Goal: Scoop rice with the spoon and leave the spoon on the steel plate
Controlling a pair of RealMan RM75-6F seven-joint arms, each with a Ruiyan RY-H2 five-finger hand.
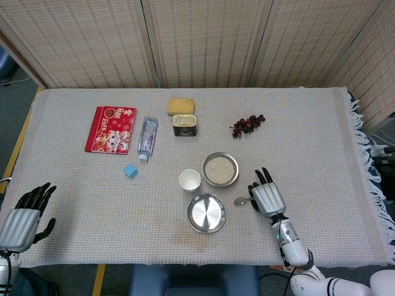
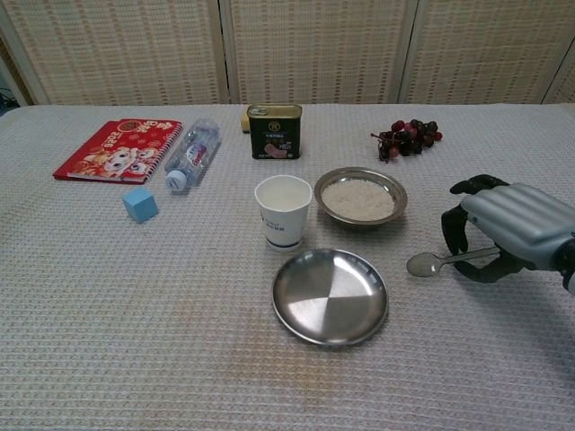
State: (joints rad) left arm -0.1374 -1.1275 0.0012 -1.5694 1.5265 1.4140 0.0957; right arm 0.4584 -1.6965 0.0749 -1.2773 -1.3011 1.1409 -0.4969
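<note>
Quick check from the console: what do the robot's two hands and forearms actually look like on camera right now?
Both match: the left hand and right hand have a smooth silver-grey ribbed back shell with black fingers. Behind the right hand, a slim silver-grey wrist section with a dark band widens into a white, rounded forearm. No sleeves or loose cables show, and no markings are readable.

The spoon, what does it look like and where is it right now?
The spoon is small, shiny and looks like metal. Its round bowl is empty and points toward the steel plate, just right of it and not touching it. The right hand holds its handle, which is mostly hidden under the fingers. It lies nearly level, just below the rice bowl.
</note>
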